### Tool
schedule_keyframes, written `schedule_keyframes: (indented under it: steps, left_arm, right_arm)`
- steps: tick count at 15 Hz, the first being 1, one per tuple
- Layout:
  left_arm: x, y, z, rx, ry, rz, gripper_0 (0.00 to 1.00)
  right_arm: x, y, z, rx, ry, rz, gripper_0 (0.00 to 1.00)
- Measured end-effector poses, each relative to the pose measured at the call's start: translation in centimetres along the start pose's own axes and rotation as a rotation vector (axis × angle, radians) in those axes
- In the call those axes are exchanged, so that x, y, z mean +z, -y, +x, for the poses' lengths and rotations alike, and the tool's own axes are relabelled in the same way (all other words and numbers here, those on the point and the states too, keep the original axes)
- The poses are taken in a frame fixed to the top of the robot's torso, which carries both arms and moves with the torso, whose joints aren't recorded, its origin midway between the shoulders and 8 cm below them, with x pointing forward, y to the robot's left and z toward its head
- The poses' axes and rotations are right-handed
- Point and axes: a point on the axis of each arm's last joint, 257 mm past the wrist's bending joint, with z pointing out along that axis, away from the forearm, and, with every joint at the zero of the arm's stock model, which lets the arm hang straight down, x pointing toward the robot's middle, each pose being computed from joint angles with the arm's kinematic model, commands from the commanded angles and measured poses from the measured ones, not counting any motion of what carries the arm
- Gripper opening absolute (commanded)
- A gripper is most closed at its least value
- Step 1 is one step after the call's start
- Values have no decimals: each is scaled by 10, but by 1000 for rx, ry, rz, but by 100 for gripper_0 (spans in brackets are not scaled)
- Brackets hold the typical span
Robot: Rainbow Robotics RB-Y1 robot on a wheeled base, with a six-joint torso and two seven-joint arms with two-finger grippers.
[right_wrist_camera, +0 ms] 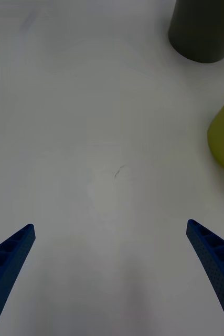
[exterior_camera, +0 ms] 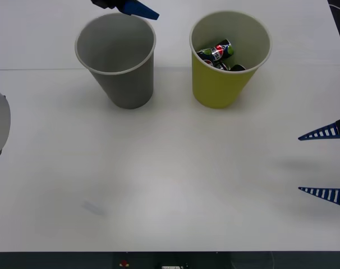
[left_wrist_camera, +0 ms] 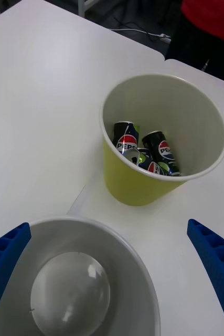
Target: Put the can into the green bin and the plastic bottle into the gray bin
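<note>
Several cans (left_wrist_camera: 126, 142) are lying inside the green bin (exterior_camera: 221, 92); the left wrist view is showing at least three, the front view fewer. The gray bin (exterior_camera: 125, 84) is standing beside it. The left gripper (left_wrist_camera: 112, 262) is hovering open above the gray bin; the right gripper (exterior_camera: 321, 162) is waiting open over the table (exterior_camera: 170, 185).

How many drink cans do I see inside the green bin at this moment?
4, all lying in the green bin: one can leaning against the wall, a second beside it, and two more partly buried between them. More may be hidden underneath.
</note>
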Motion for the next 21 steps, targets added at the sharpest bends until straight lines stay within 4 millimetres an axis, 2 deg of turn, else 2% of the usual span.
schedule_keyframes:
  steps: [5, 10, 13, 21]
  left_arm:
    - [-34, 23, 41, 89, 22, -21, 100]
    - [-66, 65, 91, 138, 22, -3, 100]
    - [-76, 100, 130, 152, -20, 40, 100]
    - [-96, 168, 183, 185, -24, 31, 100]
  right_arm:
    - [0, 0, 0, 0, 0, 0, 100]
    - [0, 0, 0, 0, 0, 0, 100]
    - [0, 0, 0, 0, 0, 0, 100]
    - [0, 0, 0, 0, 0, 0, 100]
